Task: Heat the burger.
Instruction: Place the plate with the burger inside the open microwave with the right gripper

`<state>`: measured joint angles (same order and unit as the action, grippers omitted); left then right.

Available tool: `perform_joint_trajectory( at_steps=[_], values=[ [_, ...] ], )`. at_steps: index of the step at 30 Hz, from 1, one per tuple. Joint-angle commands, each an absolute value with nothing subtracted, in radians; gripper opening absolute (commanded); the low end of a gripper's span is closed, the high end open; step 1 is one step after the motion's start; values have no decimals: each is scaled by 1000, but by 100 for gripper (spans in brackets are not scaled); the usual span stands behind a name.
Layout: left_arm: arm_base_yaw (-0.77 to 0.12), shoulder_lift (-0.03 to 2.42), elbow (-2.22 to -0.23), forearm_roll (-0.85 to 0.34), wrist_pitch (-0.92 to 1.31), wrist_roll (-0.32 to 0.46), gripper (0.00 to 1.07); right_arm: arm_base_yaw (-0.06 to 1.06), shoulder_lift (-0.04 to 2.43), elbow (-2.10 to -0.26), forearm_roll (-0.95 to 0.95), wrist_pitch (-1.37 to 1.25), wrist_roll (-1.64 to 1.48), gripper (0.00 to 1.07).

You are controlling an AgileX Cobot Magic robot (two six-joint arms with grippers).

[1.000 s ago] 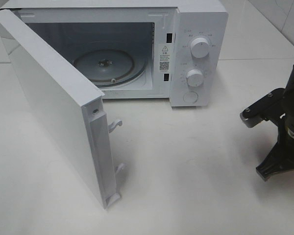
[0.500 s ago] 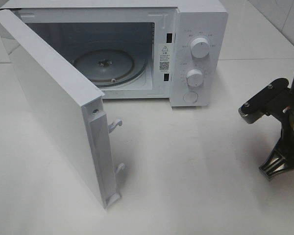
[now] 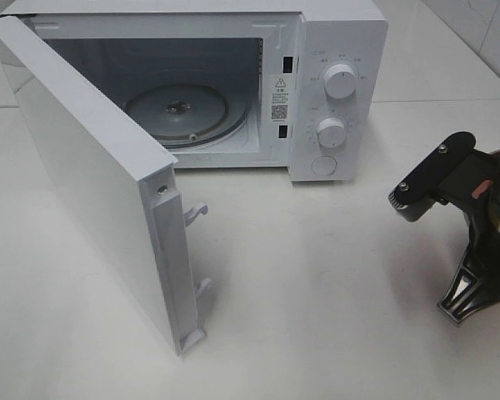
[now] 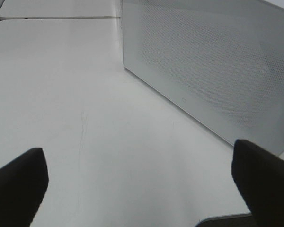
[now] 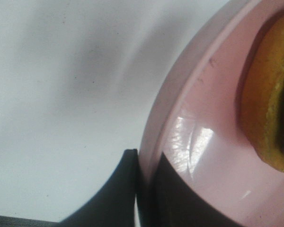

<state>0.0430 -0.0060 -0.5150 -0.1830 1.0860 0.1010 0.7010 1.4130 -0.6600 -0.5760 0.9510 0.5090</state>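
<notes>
In the right wrist view the burger (image 5: 270, 106) shows only as a golden-brown bun edge with a dark layer, sitting on a pink plate (image 5: 203, 156). My right gripper (image 5: 149, 191) is shut on that plate's rim, one finger outside and one inside. In the exterior high view the right gripper (image 3: 465, 298) points down at the table's right edge; plate and burger lie out of that view. The left gripper (image 4: 141, 189) is open and holds nothing, low over the bare table.
A white microwave (image 3: 337, 50) stands at the back with its door (image 3: 100, 183) swung wide toward the front left. Its glass turntable (image 3: 179, 112) is bare. The left wrist view faces the door's (image 4: 213, 61) perforated outer side. White tabletop spreads between microwave and right arm.
The right arm's wrist section has tipped and swung a little left, its bracket now larger in view. The gripper's tips stay at the right edge. Microwave and left gripper are unchanged.
</notes>
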Motion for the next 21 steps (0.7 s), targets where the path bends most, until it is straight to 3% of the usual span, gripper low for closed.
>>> perform_joint_trajectory(
  at_steps=[1,21],
  values=[
    [46,-21,-514,-188,1073,100,98,754,1391,-657,-607,985,458,0],
    [46,-21,-514,-188,1073,100,98,992,1378,-657,-608,974,318,0]
  ],
)
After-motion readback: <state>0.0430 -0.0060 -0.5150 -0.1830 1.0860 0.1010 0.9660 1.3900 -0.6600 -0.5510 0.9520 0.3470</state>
